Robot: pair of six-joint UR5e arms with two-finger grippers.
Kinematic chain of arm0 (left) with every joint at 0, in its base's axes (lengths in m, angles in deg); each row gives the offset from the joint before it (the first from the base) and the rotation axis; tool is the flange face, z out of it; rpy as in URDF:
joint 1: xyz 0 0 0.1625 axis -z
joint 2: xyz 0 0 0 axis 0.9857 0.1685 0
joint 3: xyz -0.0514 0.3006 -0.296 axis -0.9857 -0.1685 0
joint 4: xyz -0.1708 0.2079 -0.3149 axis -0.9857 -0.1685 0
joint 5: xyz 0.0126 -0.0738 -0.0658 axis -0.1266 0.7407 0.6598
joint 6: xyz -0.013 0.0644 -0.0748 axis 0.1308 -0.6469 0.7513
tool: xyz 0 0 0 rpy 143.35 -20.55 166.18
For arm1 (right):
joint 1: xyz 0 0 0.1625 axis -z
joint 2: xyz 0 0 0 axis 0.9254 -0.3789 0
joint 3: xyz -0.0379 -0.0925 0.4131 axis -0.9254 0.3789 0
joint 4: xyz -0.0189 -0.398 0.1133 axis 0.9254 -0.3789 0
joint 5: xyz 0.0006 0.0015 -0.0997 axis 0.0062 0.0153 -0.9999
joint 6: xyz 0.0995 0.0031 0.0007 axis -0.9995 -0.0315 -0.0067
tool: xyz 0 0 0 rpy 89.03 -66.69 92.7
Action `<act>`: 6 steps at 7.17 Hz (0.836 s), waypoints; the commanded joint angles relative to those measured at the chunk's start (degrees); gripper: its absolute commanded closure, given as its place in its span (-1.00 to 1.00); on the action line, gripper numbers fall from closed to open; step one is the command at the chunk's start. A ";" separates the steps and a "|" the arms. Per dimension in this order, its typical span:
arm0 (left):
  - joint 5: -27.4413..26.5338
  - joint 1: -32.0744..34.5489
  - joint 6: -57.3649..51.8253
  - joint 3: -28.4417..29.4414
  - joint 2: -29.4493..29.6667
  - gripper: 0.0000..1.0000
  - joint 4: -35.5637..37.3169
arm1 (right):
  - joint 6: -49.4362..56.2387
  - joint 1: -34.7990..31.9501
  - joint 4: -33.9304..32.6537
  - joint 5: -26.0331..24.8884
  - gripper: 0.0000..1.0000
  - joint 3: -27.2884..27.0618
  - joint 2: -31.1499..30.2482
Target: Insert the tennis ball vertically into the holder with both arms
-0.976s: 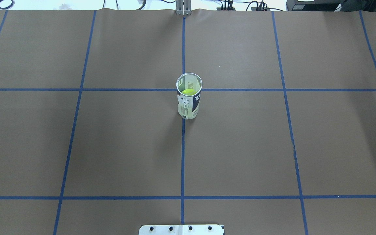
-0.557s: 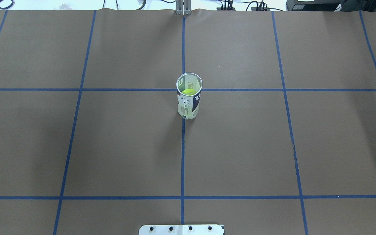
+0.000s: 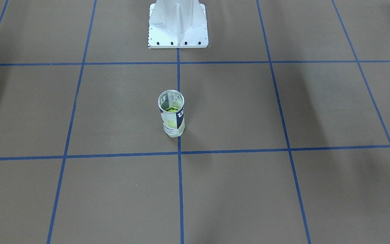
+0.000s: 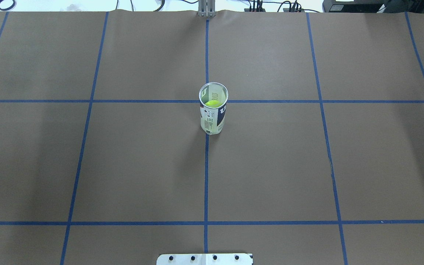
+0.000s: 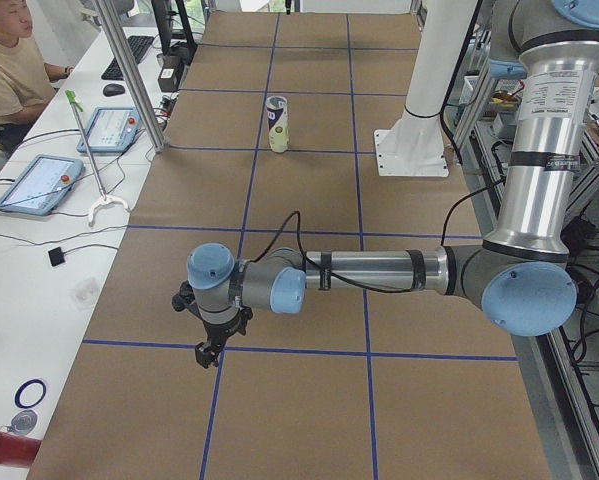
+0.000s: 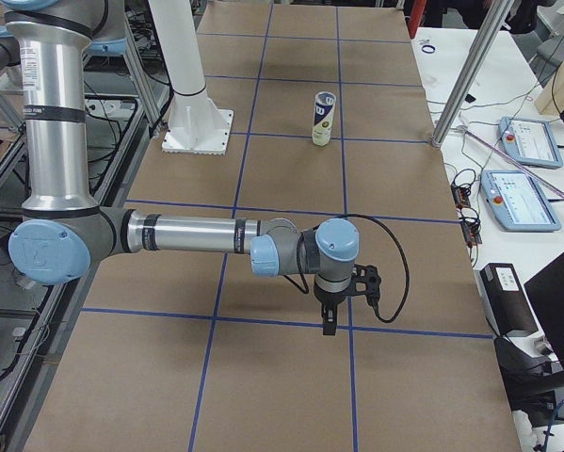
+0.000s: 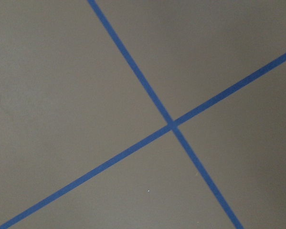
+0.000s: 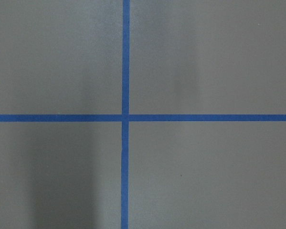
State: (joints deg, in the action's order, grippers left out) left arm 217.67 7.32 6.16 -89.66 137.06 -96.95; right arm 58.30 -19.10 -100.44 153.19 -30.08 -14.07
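- Counting one holder (image 4: 213,117), standing upright and open-topped on the brown table (image 4: 123,165), sitting on the centre tape line (image 4: 206,176) just on the robot's side of a crossing.
- Counting one tennis ball (image 4: 212,103), yellow-green, lying inside the holder and showing through its open mouth.
- Counting two arms: left arm (image 5: 379,270) and right arm (image 6: 187,234), each stretching out low over one end of the table, well apart from the holder.
- Noting the left gripper (image 5: 211,345) pointing down, hanging above the table near a tape crossing. Showing only in the left side view, with the fingers parted wide.
- Noting the right gripper (image 6: 329,320) pointing down near another tape crossing. Showing only in the right side view, again with the fingers parted wide.
- Getting from each wrist view only brown table and one blue crossing.
- Counting one white pedestal base (image 3: 178,30), standing on the same centre line, well behind the holder.
- Counting one person (image 5: 9,70) sitting at a side desk, with two tablets (image 5: 109,128) lying close by.
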 commanded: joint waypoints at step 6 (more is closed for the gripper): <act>4.75 4.49 21.38 -8.45 -0.98 -0.99 8.73 | 0.05 -0.09 -0.09 -4.39 -0.99 -2.14 -0.85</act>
State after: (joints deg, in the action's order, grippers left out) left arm 220.02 11.78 22.02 -94.95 135.94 -91.30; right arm 58.29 -19.16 -100.46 150.85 -31.23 -14.62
